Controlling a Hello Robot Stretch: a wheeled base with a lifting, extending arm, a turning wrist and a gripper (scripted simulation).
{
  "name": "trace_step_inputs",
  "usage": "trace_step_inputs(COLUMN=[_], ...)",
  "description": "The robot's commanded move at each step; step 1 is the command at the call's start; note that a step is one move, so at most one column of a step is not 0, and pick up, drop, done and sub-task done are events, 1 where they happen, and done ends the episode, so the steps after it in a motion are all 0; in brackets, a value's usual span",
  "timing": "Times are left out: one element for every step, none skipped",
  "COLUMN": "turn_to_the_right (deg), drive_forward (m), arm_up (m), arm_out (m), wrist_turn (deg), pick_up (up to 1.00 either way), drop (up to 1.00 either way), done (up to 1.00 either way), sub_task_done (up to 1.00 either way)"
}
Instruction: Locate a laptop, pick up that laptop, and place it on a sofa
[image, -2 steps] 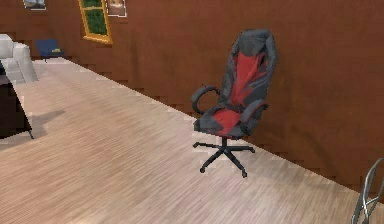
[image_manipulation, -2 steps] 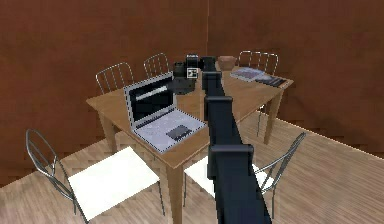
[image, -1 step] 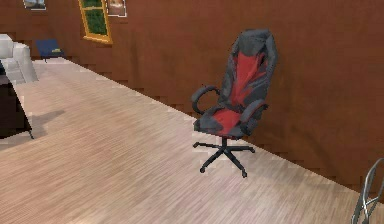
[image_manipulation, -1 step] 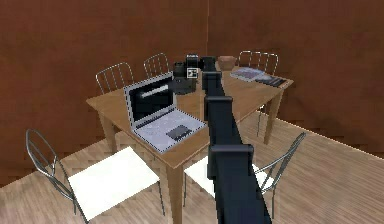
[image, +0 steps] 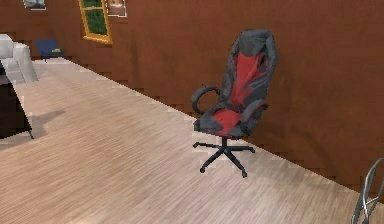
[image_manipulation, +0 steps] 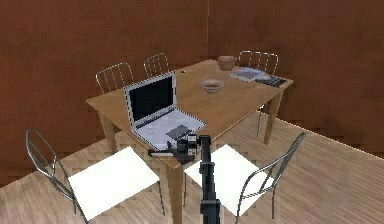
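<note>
You can read no text, label, number or sign here; the wall picture (image: 117, 7) and the laptop (image_manipulation: 158, 108) carry no legible print.

Home interior: wooden dining surface (image_manipulation: 235, 105) ringed by metal chairs (image_manipulation: 112, 175), red-black office chair (image: 238, 95), plank floor (image: 100, 170), brown walls (image: 320, 60).
</note>
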Motion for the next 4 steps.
trace_step_inputs(turn_to_the_right=[0.0, 0.0, 0.0, 0.0], drive_forward=[0.0, 0.0, 0.0, 0.0], arm_up=[0.0, 0.1, 0.24, 0.0], arm_out=[0.0, 0.0, 0.0, 0.0], wrist_turn=[0.0, 0.0, 0.0, -45.0], pick_up=[1.0, 0.0, 0.0, 0.0], drop=[0.0, 0.0, 0.0, 0.0], done=[0.0, 0.0, 0.0, 0.0], sub_task_done=[0.0, 0.0, 0.0, 0.0])
